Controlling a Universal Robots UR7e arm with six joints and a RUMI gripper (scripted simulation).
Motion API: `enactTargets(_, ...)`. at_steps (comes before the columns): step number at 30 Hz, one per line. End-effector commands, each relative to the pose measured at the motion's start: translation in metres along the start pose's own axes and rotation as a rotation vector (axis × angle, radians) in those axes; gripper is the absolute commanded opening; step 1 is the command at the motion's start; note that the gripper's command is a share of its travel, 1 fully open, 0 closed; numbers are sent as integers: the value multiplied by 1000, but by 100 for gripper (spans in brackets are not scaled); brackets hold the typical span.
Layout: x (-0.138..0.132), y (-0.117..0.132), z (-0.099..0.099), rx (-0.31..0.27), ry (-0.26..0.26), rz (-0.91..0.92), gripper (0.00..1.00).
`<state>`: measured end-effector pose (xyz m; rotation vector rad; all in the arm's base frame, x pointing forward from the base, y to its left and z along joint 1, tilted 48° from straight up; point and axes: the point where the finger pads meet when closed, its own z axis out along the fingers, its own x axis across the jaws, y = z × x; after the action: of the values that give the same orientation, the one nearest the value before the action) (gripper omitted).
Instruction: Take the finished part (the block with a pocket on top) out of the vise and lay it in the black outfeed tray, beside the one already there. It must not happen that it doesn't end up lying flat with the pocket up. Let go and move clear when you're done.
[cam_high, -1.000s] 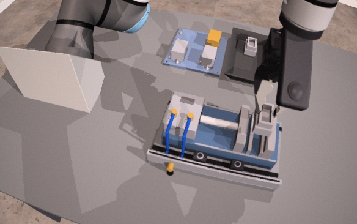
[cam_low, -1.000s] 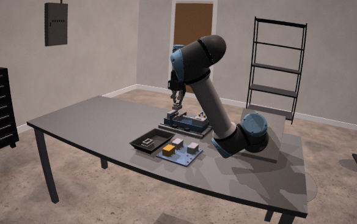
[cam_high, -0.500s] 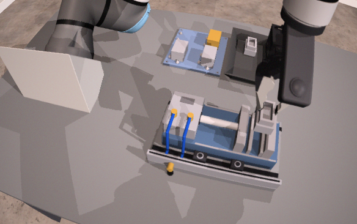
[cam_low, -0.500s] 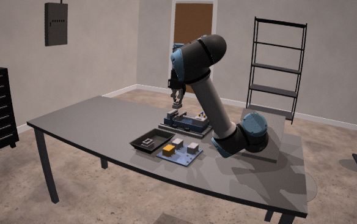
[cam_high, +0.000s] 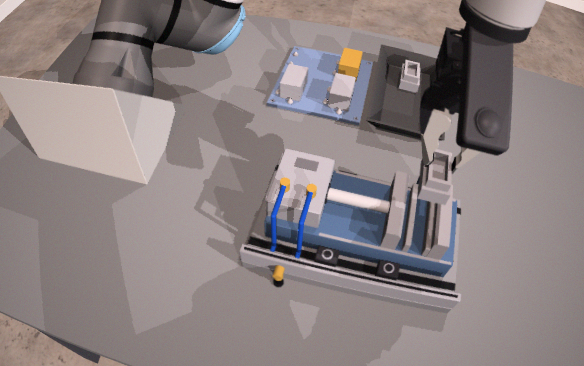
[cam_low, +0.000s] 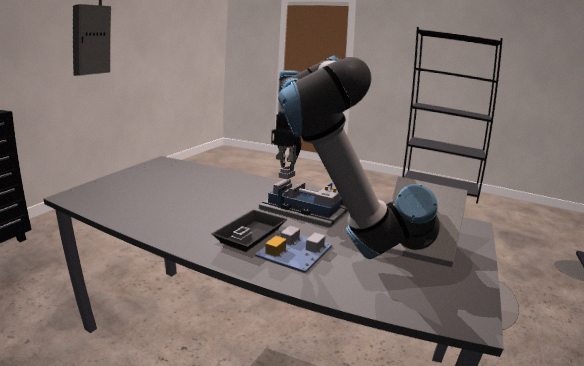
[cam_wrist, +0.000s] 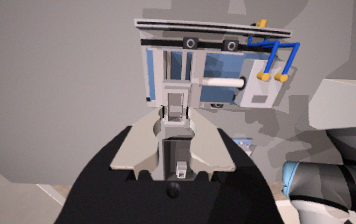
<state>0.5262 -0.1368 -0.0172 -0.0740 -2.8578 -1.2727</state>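
Note:
My gripper is shut on the finished part, a grey block with a pocket on top. It holds the part a little above the blue vise, over the vise's right end. In the wrist view the part sits between my fingertips with the vise below it. In the exterior view the part hangs clear above the vise. The black outfeed tray lies behind the vise and holds another pocketed part near its back.
A blue fixture plate left of the tray carries two grey blocks and an orange block. A white slanted panel stands at the left. Blue hoses run along the vise's left end. The arm's base stands on the table.

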Motion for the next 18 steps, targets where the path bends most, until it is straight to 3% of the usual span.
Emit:
enactTargets(1,-1,25,-3,2,-2,0,0)
enactTargets(5,-1,38,-4,3,-2,1,0)
enactTargets(18,10,144,-5,3,-2,1,0)
